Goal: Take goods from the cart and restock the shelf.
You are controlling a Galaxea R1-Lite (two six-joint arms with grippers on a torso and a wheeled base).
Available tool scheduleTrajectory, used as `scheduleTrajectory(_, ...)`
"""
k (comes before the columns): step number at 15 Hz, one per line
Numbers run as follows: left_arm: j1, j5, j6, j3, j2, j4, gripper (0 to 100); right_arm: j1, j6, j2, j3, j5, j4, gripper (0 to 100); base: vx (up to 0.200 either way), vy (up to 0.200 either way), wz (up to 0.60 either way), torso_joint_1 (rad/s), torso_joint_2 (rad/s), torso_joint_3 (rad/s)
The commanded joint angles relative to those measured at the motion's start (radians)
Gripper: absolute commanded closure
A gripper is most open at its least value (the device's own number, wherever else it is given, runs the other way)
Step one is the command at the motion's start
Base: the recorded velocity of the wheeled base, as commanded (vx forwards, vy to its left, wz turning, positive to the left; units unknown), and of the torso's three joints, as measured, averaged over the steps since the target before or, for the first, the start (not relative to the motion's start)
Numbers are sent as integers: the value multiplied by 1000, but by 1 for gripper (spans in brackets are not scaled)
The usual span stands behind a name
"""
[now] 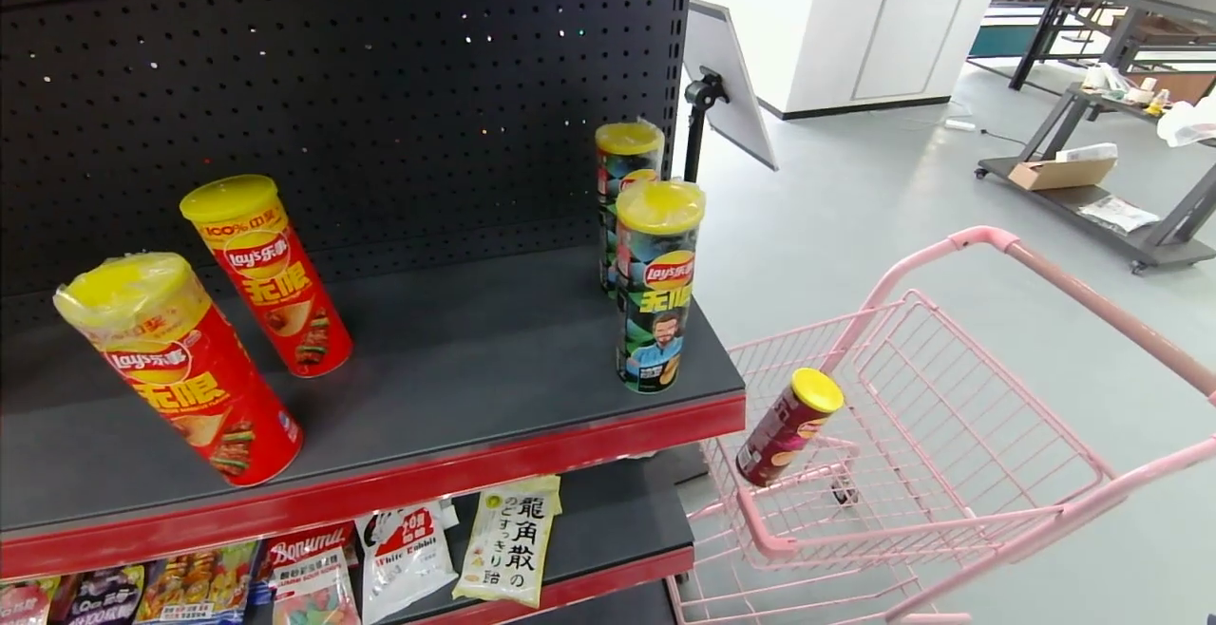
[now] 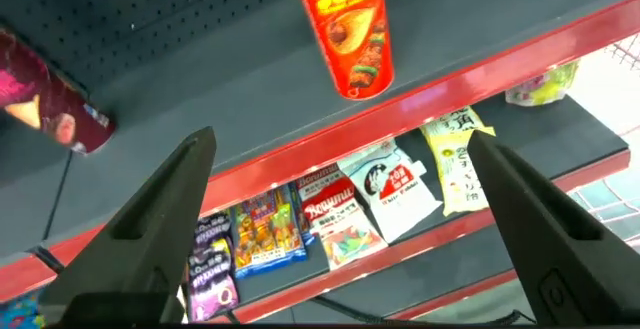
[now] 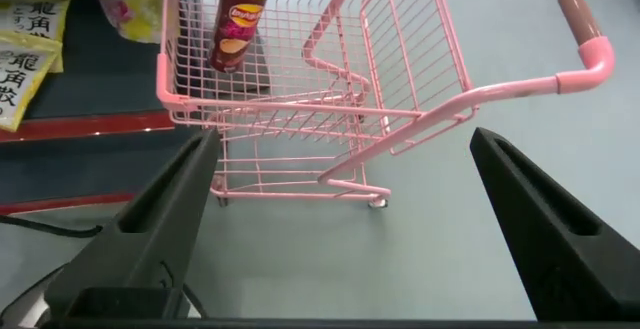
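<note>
A: Currently the left gripper [image 2: 340, 137] has its jaws wide apart and holds nothing. It faces the front edge of the shelf [image 1: 456, 350], with bags [image 2: 385, 194] on the tier below. The right gripper [image 3: 345, 134] is likewise spread and empty, over the floor beside the cart [image 1: 983, 238].

B: Stock to move?

A: One maroon can [image 1: 788, 426] with a yellow lid, leaning tilted in the cart corner nearest the shelf. The upper tier carries two red cans [image 1: 266, 274] toward the robot's left and two dark cans [image 1: 655, 293] at the right end, with bare board between them.

B: Step in hand?

A: Judged as pick not begun. The right arm looks the nearer one to the can.

B: Risks?

A: Four.
1. The can leans on wire, so jaws closing off its axis could roll it or knock it flat.
2. A finger could snag the cart's mesh or rim and shove the cart, which stands on wheels.
3. The front dark can stands close to the shelf edge, and a brush in passing could send it to the floor.
4. The can's wall looks smooth and round, so a light squeeze may let it slip.
</note>
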Motion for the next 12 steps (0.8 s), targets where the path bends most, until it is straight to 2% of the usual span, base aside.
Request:
scheduleTrajectory(1, 1, 0, -1, 0, -20, -1, 0, 2, 0, 7, 6, -1, 0, 0, 0, 0, 0, -129, 339, 183)
scheduleTrajectory(12, 1, 0, -1, 15, -58, -2, 0, 2, 0, 17, 28, -1, 0, 0, 0, 0, 0, -143, 350, 203)
